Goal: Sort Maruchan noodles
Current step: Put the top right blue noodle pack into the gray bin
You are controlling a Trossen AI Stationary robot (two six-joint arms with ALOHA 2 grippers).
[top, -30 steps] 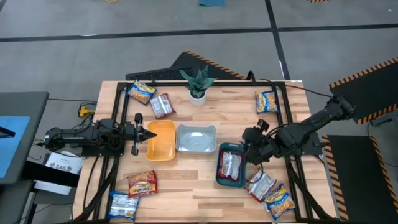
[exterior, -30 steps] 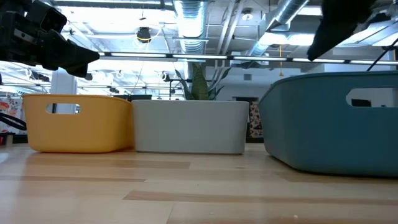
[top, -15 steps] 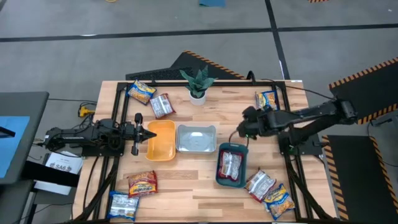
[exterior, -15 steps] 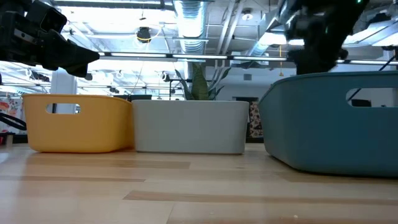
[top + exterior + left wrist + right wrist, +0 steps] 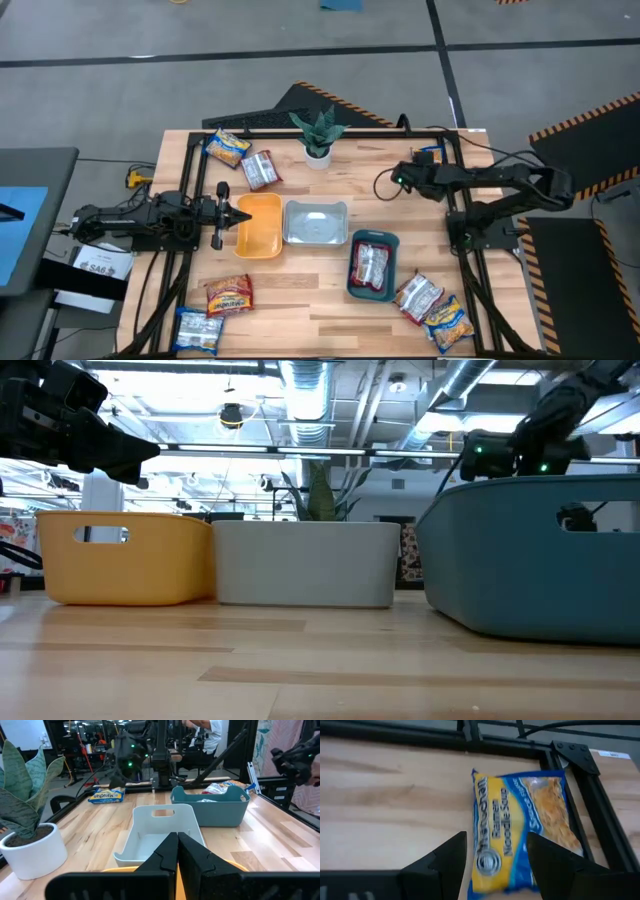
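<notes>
Three trays sit in a row mid-table in the high view: orange tray [image 5: 258, 225], light-grey tray [image 5: 315, 222], teal tray [image 5: 372, 268] a bit lower right. Teal tray holds one silver-and-red packet [image 5: 371, 264]; the orange tray looks bare, and the light-grey one I can't tell.

Right gripper [image 5: 496, 857] is at the upper right of the table in the high view, fingers spread apart, grasping nothing, poised over a yellow-and-blue packet [image 5: 522, 832] that lies flat on the wood just inside the black frame rail [image 5: 600, 815]. That rail runs close along the packet's far edge and its corner bracket crowds it. In the high view the arm mostly covers this packet.

Left gripper [image 5: 176, 851] waits at the left edge of the table beside the orange tray, fingers clenched together, empty.

Other packets in the high view:
- upper-left yellow-and-blue packet [image 5: 227, 148] with a second silver-and-red packet [image 5: 260, 169] just beside it
- orange-red packet [image 5: 229, 295] lower left, blue-and-silver packet [image 5: 198, 330] below it
- two more lower right, silver-red packet [image 5: 418, 297] and yellow packet [image 5: 447, 322], touching, near the teal tray

Potted plant [image 5: 318, 135] stands at top centre, well apart from the right gripper.
</notes>
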